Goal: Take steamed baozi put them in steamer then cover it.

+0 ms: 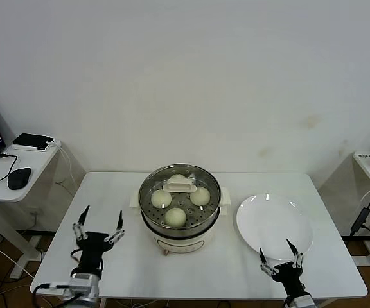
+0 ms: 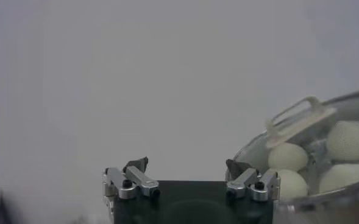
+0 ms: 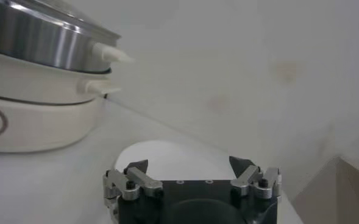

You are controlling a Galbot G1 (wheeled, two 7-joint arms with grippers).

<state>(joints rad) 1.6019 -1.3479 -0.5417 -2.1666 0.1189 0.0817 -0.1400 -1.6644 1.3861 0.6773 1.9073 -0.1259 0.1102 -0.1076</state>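
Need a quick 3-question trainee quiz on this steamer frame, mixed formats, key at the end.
1. How many off-white round dough buns lie in the shiny stainless-steel steamer basket?
2. True or false: the clear glass lid with the cream oblong handle sits on the basket.
3. Choose: the flat white round plate holds (A) two buns, (B) one bun, (C) nothing.

Both arms are over the white table's near edge: left gripper beside the steamer, right gripper at the plate's near rim, both open and holding nothing.

Key: 1. four; 2. true; 3. C
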